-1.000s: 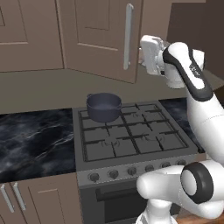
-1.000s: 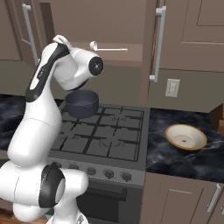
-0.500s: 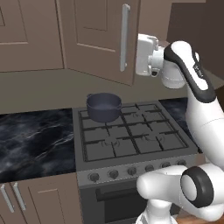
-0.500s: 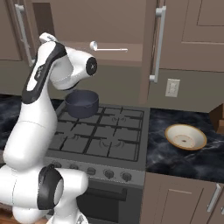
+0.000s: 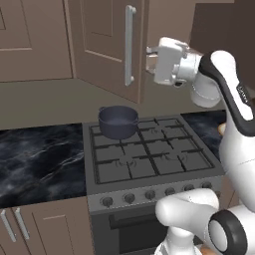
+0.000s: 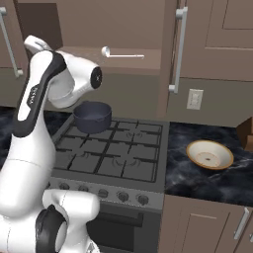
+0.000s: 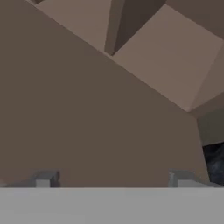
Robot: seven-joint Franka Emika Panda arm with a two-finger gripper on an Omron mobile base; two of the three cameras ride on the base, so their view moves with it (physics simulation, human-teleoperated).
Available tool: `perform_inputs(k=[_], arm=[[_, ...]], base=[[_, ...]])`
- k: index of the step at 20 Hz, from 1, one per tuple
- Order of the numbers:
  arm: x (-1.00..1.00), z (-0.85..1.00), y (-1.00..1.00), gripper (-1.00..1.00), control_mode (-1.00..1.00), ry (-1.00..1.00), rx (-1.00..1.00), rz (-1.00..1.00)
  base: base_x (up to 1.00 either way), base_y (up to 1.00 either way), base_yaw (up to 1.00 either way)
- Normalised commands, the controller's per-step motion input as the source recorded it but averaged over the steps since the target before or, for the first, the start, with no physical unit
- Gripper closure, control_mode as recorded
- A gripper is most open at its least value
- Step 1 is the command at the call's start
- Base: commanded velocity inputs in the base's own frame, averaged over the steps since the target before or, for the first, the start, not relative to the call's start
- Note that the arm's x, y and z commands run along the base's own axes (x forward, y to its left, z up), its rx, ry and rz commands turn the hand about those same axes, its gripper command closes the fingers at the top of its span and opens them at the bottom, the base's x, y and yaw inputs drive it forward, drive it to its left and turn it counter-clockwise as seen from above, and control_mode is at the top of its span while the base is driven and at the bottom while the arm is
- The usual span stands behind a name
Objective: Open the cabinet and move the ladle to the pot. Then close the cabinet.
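Brown kitchen: with the cabinet door (image 5: pixel 107 47) swung wide, we steer our spread, empty gripper (image 5: pixel 149 60) inward, level toward the ladle (image 6: pixel 123 54), clearing the shelf edge.

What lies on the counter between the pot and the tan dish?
In the right base view, only bare stove grates and a strip of dark counter separate the pot from the tan dish.

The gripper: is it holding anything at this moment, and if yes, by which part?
Nothing is held. The gripper is open and empty, its fingers spread before the cabinet door; the ladle lies on the shelf.
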Motion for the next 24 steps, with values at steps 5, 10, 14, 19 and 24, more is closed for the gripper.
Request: perform_inputs(k=[5, 10, 14, 19, 24], arm=[[0.41, 0.21, -0.80, -1.00, -1.00, -0.18, -0.18, -0.19], [0.37, 0.18, -0.54, -1.00, -1.00, -0.15, -0.34, -0.32], [0.00, 0.09, -0.11, -1.00, -1.00, -0.16, -0.37, -0.33], [0.15, 0.00, -0.25, -1.00, -1.00, -0.08, -0.39, -0.35], [0.42, -0.08, -0.22, -1.00, -1.00, 0.06, -0.23, -0.30]], base=[[0.00, 0.00, 0.00], [0.00, 0.00, 0.00], [0.00, 0.00, 0.00], [0.00, 0.00, 0.00], [0.00, 0.00, 0.00]])
